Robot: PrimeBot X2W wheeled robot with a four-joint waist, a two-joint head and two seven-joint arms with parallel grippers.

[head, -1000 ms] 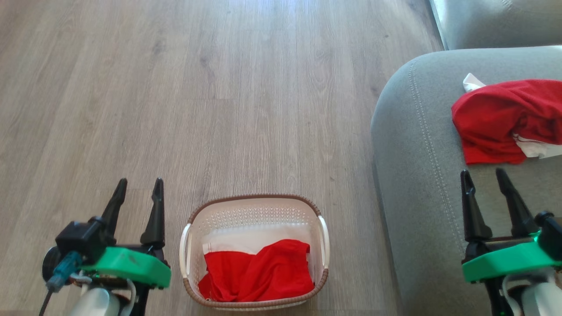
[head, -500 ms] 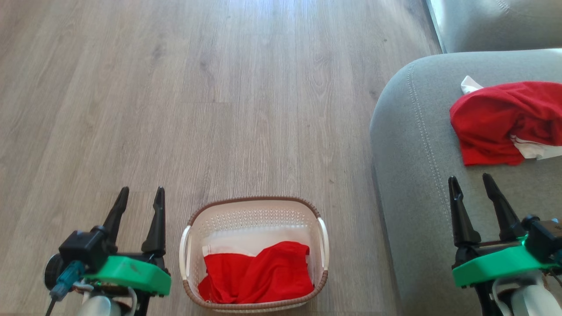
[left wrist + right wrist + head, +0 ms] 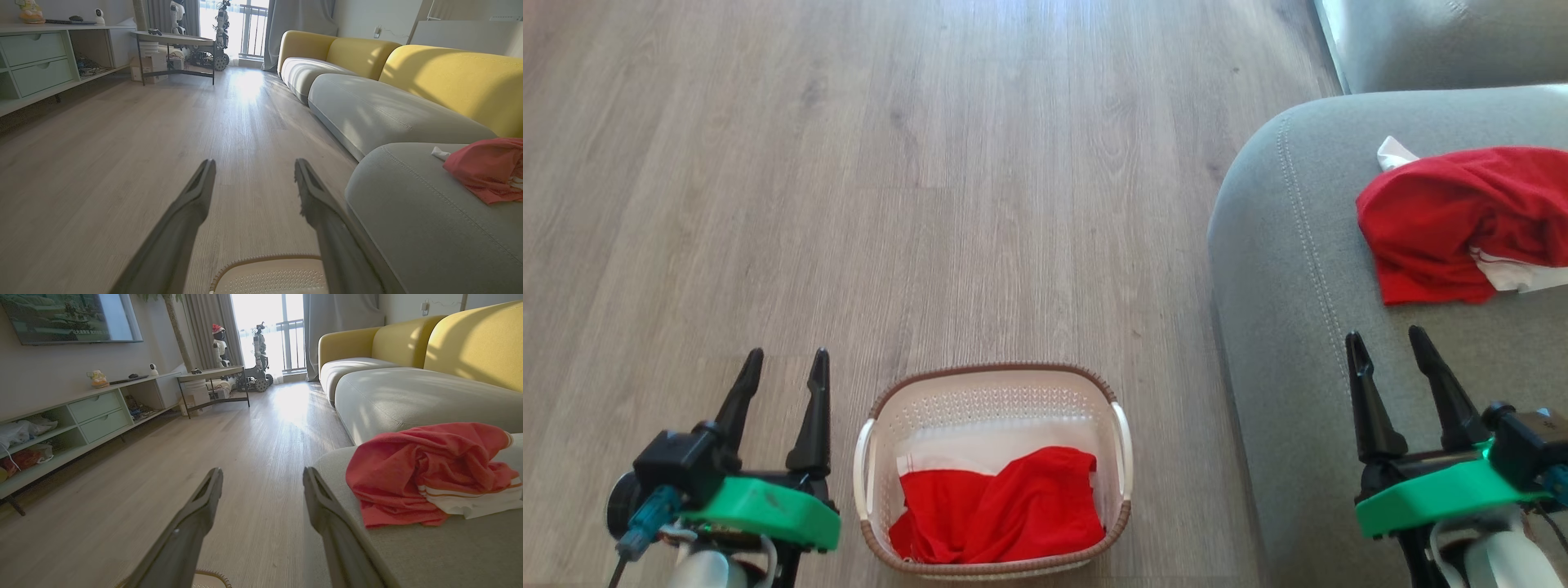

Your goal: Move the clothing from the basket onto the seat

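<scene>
The basket (image 3: 992, 400) is matt perforated plastic — woven-look rim. The clothing (image 3: 1013, 514) is soft cloth, the seat (image 3: 1290, 367) matt fabric.

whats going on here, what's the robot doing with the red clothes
A two-armed robot is moving red clothing from a basket on the floor to the sofa seat. One red garment already lies on the seat; another lies in the basket. The left gripper and the right gripper are both open and empty, the left beside the basket, the right over the seat.
</scene>
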